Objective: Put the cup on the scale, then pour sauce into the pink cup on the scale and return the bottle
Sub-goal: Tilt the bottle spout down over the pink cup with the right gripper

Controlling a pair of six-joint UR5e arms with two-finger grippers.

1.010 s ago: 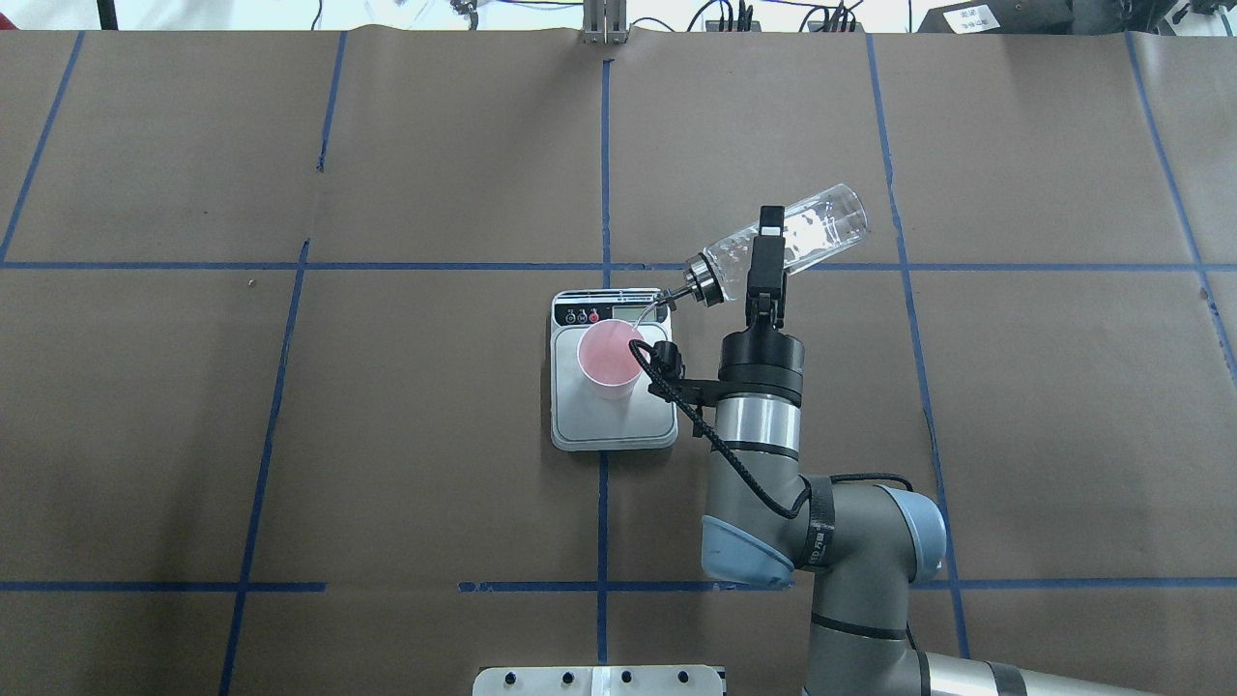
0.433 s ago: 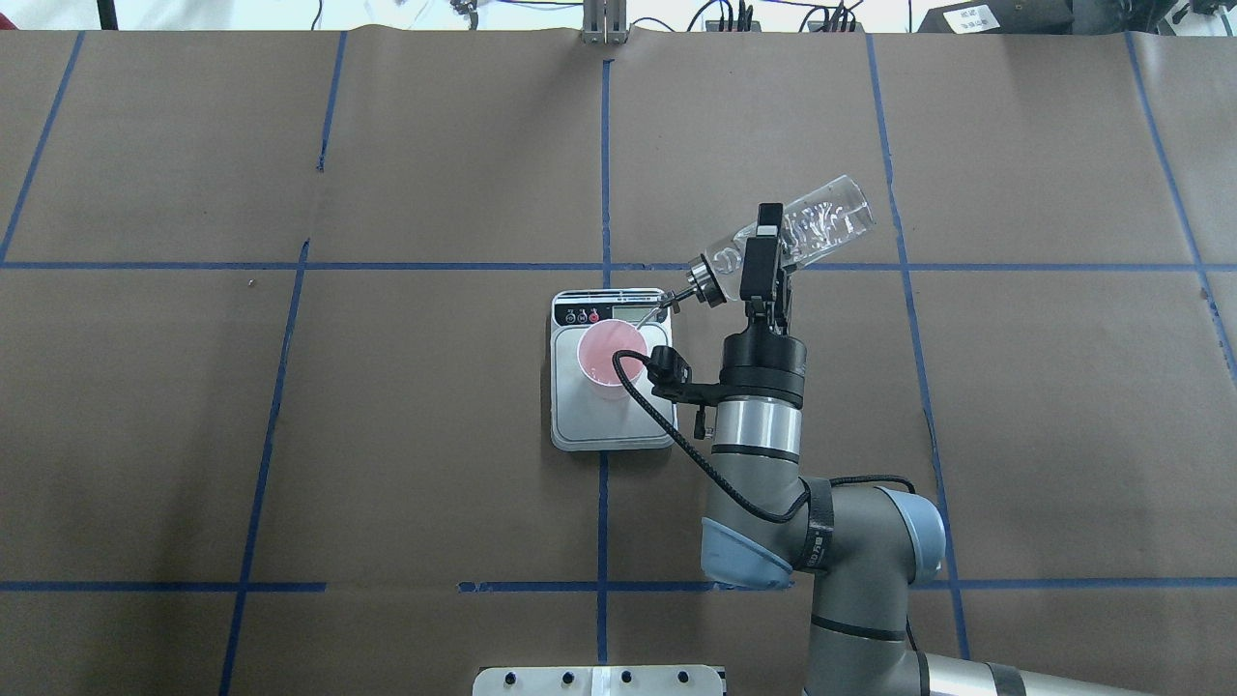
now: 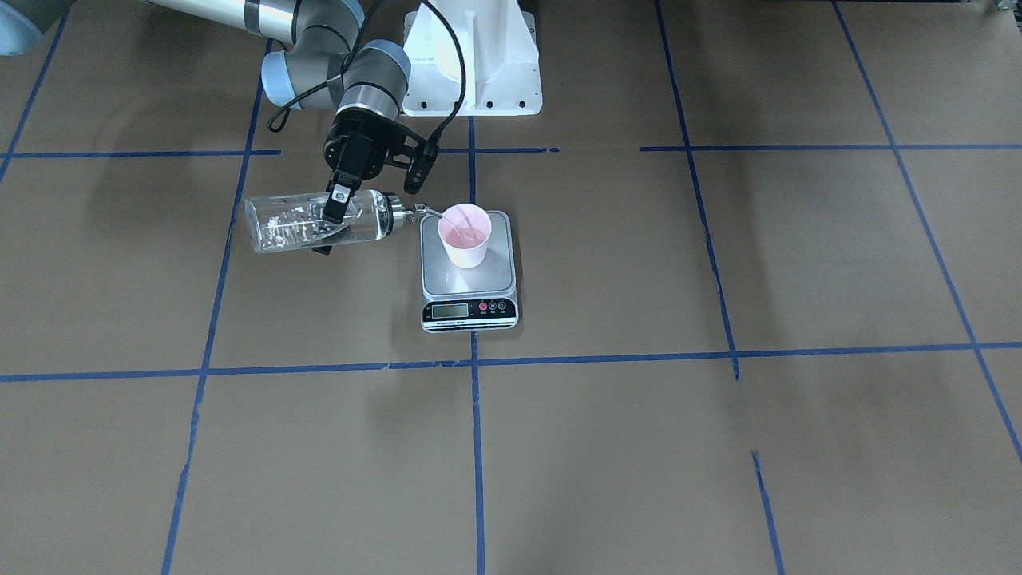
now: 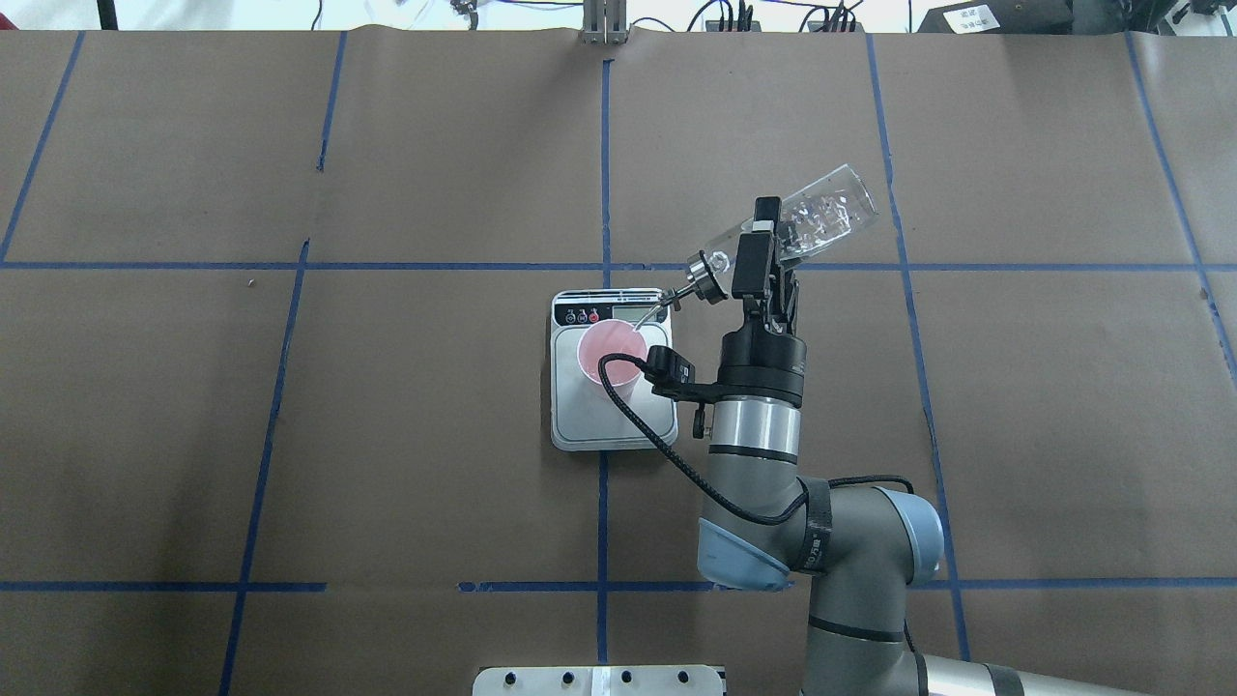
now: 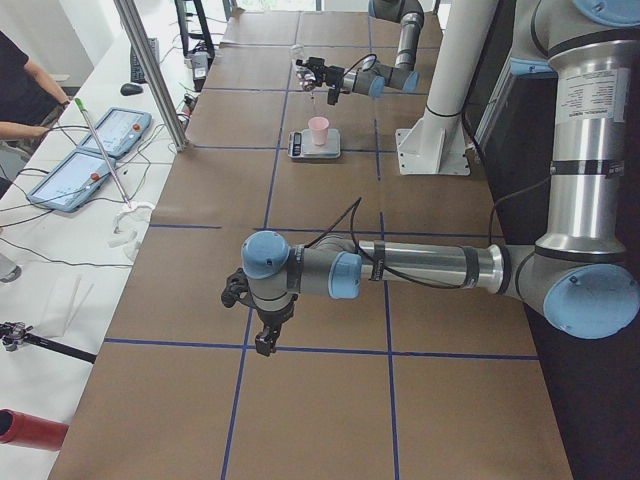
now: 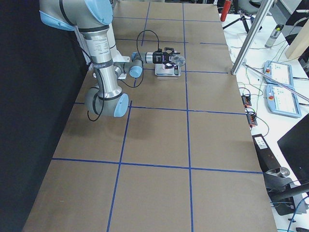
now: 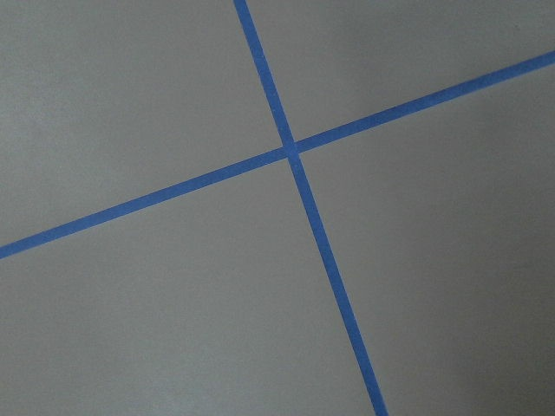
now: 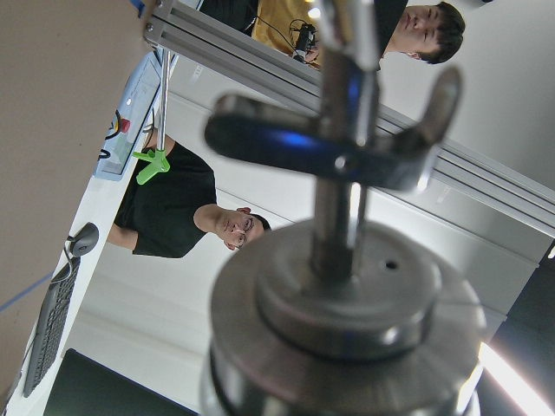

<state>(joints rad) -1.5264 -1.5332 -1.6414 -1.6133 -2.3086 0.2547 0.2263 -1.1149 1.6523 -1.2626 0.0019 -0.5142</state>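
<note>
1. Cup [image 4: 613,350] stands upright near the middle of the scale [image 4: 580,425], on its steel platform [image 3: 447,275], so whatever goes in gets weighed. The first step of the task looks done.
2. The display [image 3: 449,310] sits on the scale's edge away from the robot's base. I judge it faces that way so the arm does not block it, but its digits are too small to read.
3. The bottle [image 4: 821,217] hangs in the air just off the scale's edge on the robot's right. It lies close to level, neck toward the scale and base pointing away, which lets the clear liquid run to the neck.
4. The spout [image 3: 425,212] reaches in over the scale's edge and ends at the cup's rim on the bottle's side, so the pour should land in the cup and not on the platform. The cup's inside looks wet, so I judge the pour to be under way.
5. The right arm's fingers [image 4: 754,266] pinch the bottle's body nearer its neck than its base. That probably holds the spout steadier.
6. The left arm's fingers [image 5: 262,345] hang high over bare bench [image 4: 387,435], well apart from the scale, toward the robot's left end and clear of the pour. Only the side view shows them, so I cannot tell whether they are spread or pressed together.
7. The bottle is not yet tipped upright or set back on the bench. A drip onto the platform would spoil the reading.
</note>
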